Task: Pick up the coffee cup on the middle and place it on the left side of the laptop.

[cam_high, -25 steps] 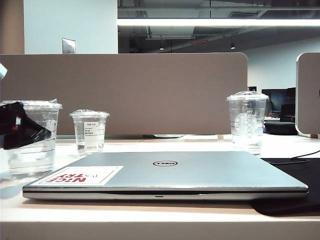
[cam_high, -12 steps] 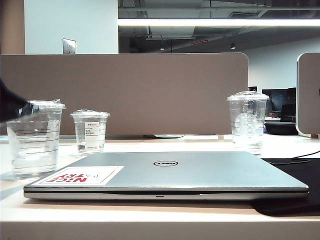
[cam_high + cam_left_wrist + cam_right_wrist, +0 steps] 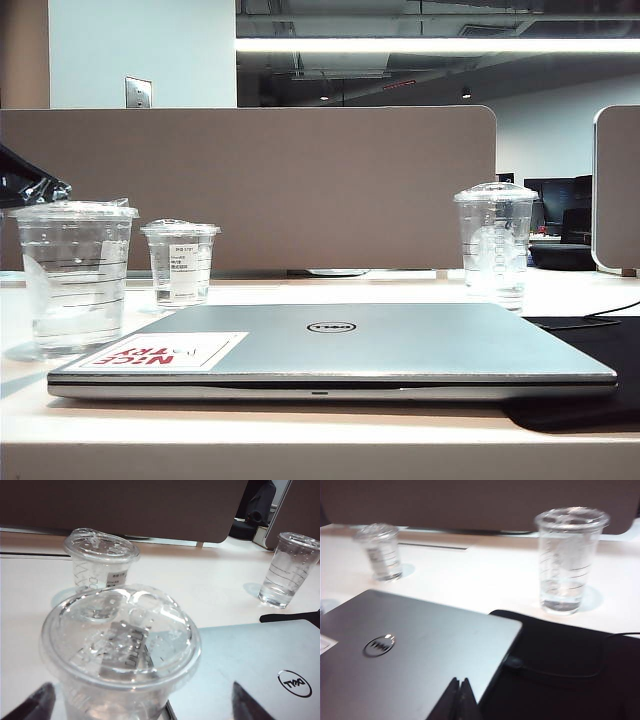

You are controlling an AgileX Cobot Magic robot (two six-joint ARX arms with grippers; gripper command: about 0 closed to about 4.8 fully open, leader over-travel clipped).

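The coffee cup (image 3: 75, 275), clear with a flat lid and thin dark lines, stands upright on the table just left of the closed silver laptop (image 3: 400, 345), by its sticker corner. In the left wrist view the coffee cup (image 3: 120, 650) fills the foreground beside the laptop (image 3: 250, 665). My left gripper (image 3: 142, 707) is open, its dark fingertips (image 3: 40, 705) spread wide on either side of the cup and clear of it. In the exterior view only a dark bit of the left gripper (image 3: 25, 185) shows, above and behind the cup. My right gripper (image 3: 460, 682) is shut and empty over the laptop (image 3: 410, 655).
A small clear cup with a white label (image 3: 180, 262) stands behind the laptop, and a taller dome-lidded cup (image 3: 494, 243) at the back right. A black mat (image 3: 590, 370) with a cable lies under the laptop's right side. A brown partition (image 3: 300, 180) closes off the back.
The left gripper, which was around the coffee cup a second ago, has drawn back and upward off it. The cup now stands free beside the laptop.
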